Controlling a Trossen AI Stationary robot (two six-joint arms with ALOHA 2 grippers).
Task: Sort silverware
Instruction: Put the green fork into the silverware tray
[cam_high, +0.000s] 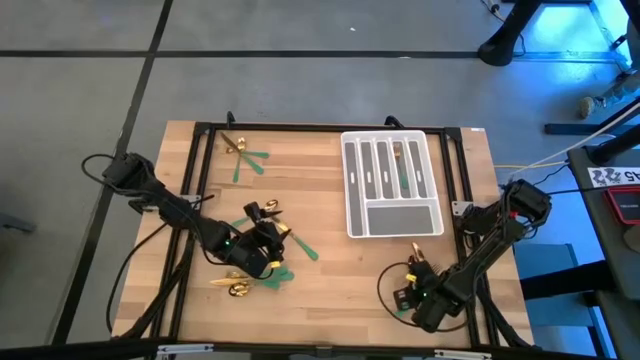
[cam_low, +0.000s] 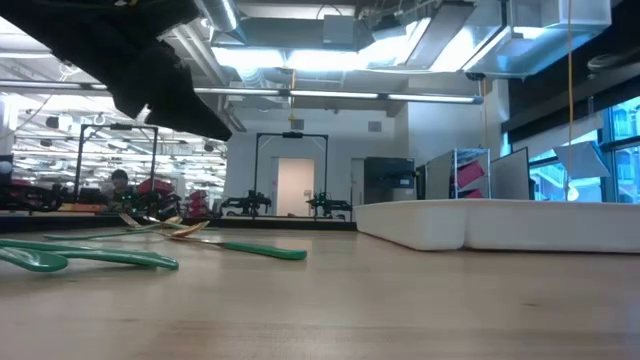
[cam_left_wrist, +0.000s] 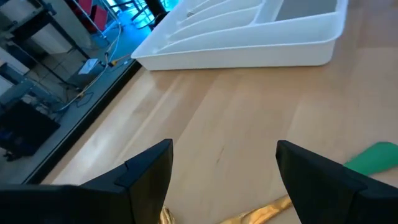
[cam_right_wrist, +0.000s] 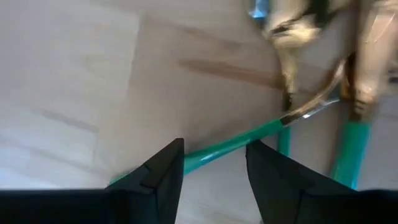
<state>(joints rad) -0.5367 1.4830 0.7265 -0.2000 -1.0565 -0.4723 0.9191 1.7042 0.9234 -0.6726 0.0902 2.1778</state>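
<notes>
The table (cam_high: 330, 200) is pale wood planking inside a black metal frame. A grey-white plastic tray (cam_high: 393, 185) with long narrow slots and one wide compartment sits far right of centre; a couple of green-handled pieces lie in its slots.

The rest of the silverware is scattered, each piece a slim green handle with a shiny gold head. A few lie crossed at the far left (cam_high: 243, 155), more cluster near the left gripper (cam_high: 262, 236) at the near centre-left, and some sit by the near right edge.

The left gripper hovers well above its cluster, its blunt dark fingers (cam_left_wrist: 146, 174) spread wide and grasping nothing; a gold head (cam_left_wrist: 261, 211) and a green handle end (cam_left_wrist: 375, 158) lie on the wood between and beside them.

The right gripper (cam_right_wrist: 211, 165) is at the near right, its fingers parted on either side of a thin green handle (cam_right_wrist: 236, 140) that lies on the wood, with more gold heads bunched just beyond. Whether they actually pinch it cannot be told
</notes>
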